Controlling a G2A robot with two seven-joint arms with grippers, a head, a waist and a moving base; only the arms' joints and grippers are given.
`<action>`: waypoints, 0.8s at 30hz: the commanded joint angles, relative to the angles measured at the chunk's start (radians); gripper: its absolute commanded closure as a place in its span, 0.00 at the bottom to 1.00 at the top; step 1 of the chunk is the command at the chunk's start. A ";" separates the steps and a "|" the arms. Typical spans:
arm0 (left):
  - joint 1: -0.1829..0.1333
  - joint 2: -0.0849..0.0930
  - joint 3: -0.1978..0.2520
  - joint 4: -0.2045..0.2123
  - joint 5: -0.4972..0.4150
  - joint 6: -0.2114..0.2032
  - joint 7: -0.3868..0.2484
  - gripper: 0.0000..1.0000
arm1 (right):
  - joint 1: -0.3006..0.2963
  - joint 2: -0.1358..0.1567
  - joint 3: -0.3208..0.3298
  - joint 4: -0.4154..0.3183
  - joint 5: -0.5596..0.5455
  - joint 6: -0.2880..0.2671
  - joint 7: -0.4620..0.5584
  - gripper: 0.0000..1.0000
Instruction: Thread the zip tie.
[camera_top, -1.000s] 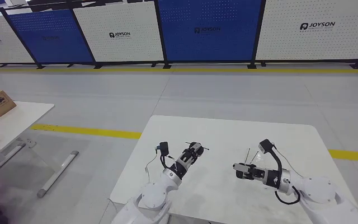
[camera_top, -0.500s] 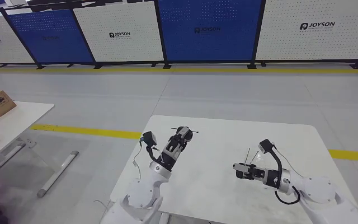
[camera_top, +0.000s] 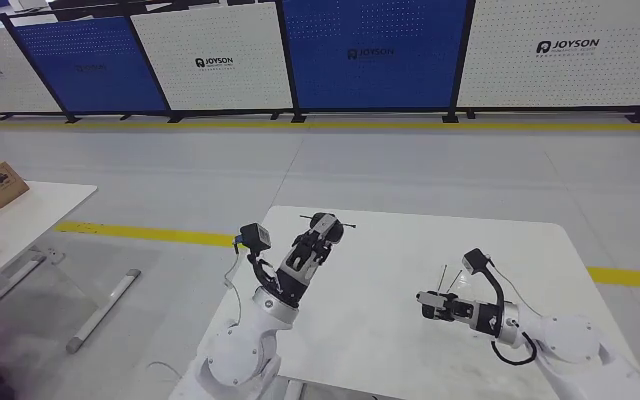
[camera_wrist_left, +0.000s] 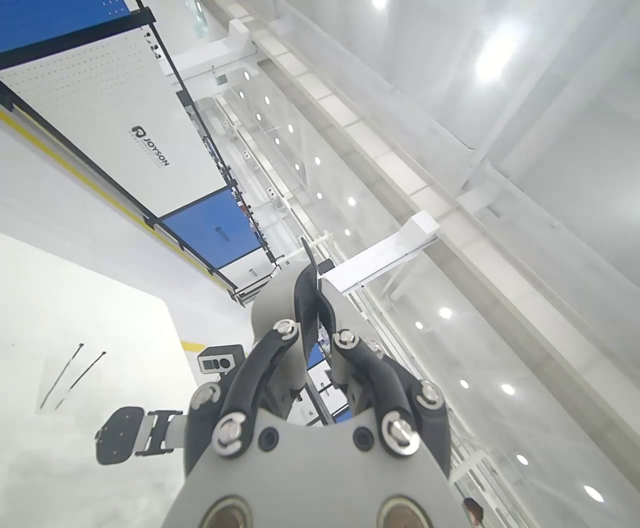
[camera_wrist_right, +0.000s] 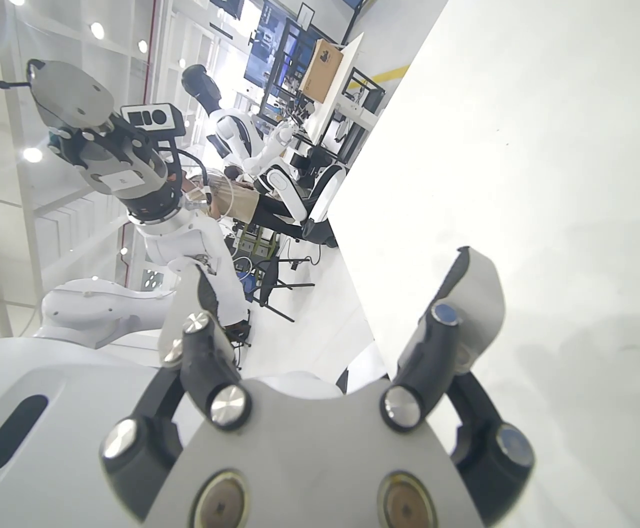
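White and flat, the surface (camera_top: 400, 240) carries two thin black plastic zip ties (camera_top: 448, 277) lying right of its middle, just beside the released right end effector (camera_top: 425, 303). Raised over the far left corner, the left end effector (camera_top: 325, 226) is clenched on another black zip tie (camera_wrist_left: 309, 257).

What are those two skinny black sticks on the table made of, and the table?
The two zip ties look like thin black plastic with a dull finish; they are too small to be sure. The table is smooth and white with a soft sheen, maybe laminate or painted board.
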 joint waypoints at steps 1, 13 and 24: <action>0.000 0.000 0.000 0.000 0.000 0.000 0.000 1.00 | 0.000 0.000 0.000 0.000 0.000 0.000 0.000 0.00; -0.040 -0.012 0.059 -0.096 0.026 -0.068 0.045 1.00 | 0.000 0.000 0.000 0.000 0.000 0.000 0.000 0.00; -0.046 -0.015 0.071 -0.104 0.026 -0.073 0.051 1.00 | 0.000 0.000 0.000 0.000 0.000 0.000 0.000 0.00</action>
